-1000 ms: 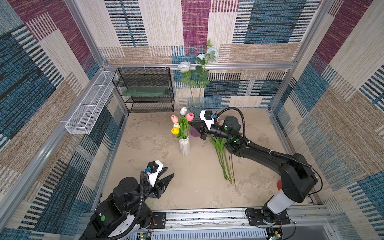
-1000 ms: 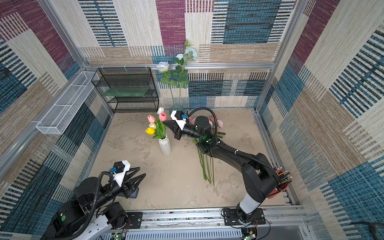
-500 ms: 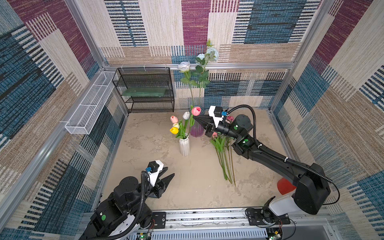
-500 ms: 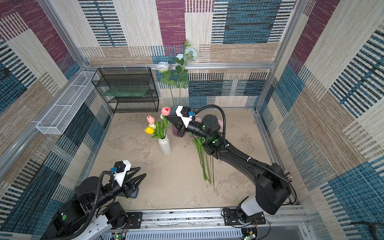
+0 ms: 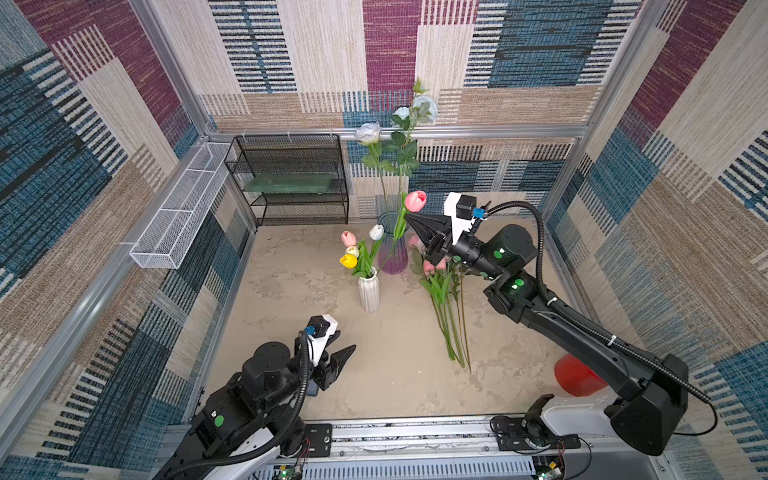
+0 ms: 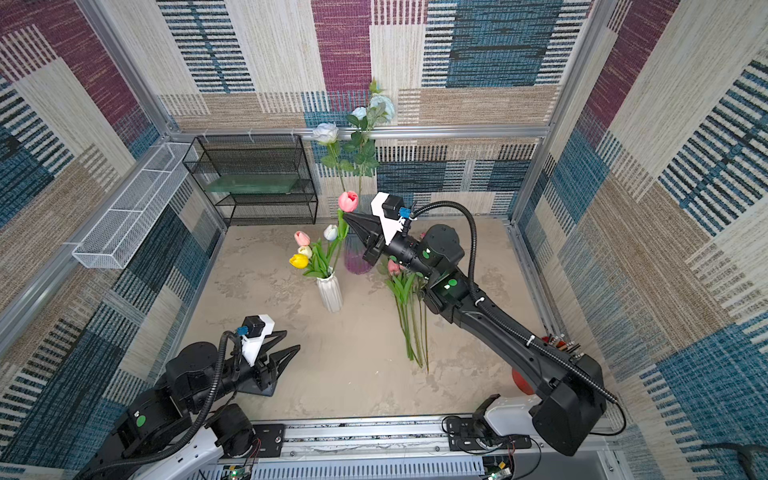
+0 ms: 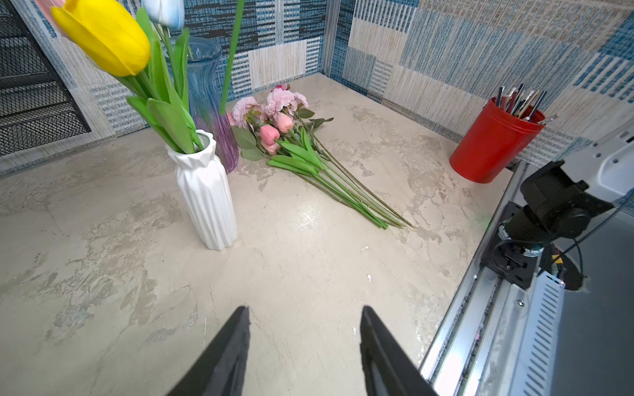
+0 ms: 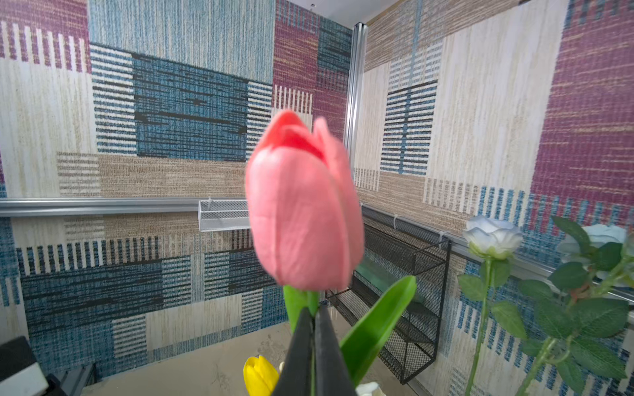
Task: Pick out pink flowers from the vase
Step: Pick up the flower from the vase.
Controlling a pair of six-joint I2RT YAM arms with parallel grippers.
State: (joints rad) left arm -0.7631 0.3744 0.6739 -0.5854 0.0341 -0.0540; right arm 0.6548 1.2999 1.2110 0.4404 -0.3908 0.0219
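The pink tulip [image 5: 415, 201] has been drawn up out of the white vase [image 5: 369, 293].

A second ago the bloom was level with the other tulips in the bunch. It has since been carried upward by the right gripper [image 5: 407, 215], clamped on the stem just under the head. In the left wrist view the stem's lower end now hangs free in front of the glass vase [image 7: 202, 85].
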